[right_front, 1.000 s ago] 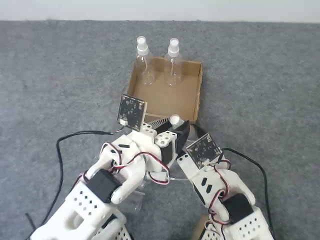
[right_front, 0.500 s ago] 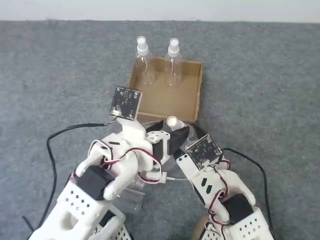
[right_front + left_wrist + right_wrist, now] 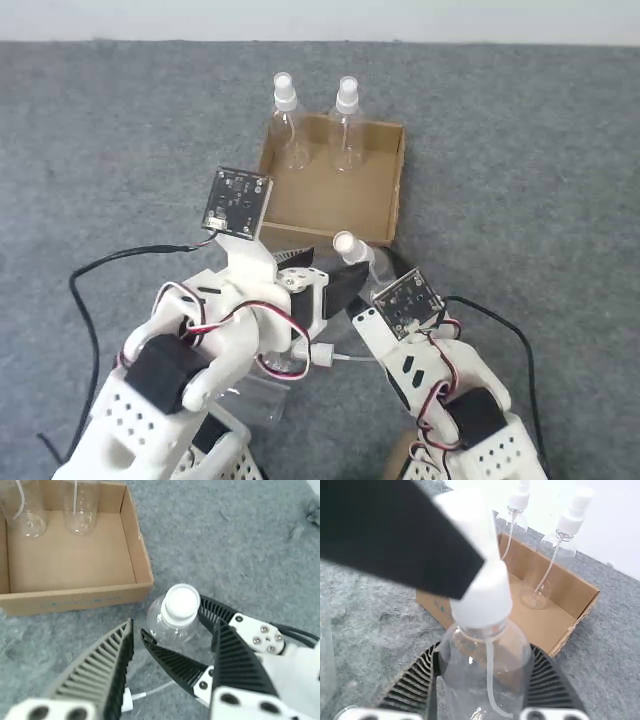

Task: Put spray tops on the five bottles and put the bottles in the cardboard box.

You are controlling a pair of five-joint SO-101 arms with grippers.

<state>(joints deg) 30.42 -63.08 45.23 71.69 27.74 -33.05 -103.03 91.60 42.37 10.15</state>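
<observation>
A clear bottle (image 3: 482,665) with a white spray top (image 3: 479,592) stands just in front of the cardboard box (image 3: 330,205). My right gripper (image 3: 484,652) is shut on the bottle's body, a ribbed finger on each side. In the high view the spray top (image 3: 347,243) sticks up between the two arms. My left gripper (image 3: 174,624) is open, its fingers spread wide on either side of the bottle (image 3: 175,617) and clear of the spray top. Two bottles with spray tops (image 3: 287,130) (image 3: 346,130) stand upright along the box's far wall.
A loose spray top with its tube (image 3: 322,352) lies on the carpet between the arms. A clear bottle (image 3: 265,395) lies under the left arm. Grey carpet (image 3: 520,180) lies open around the box.
The left arm has drawn back and to the left, away from the spray top. The right gripper and its bottle have stayed in place.
</observation>
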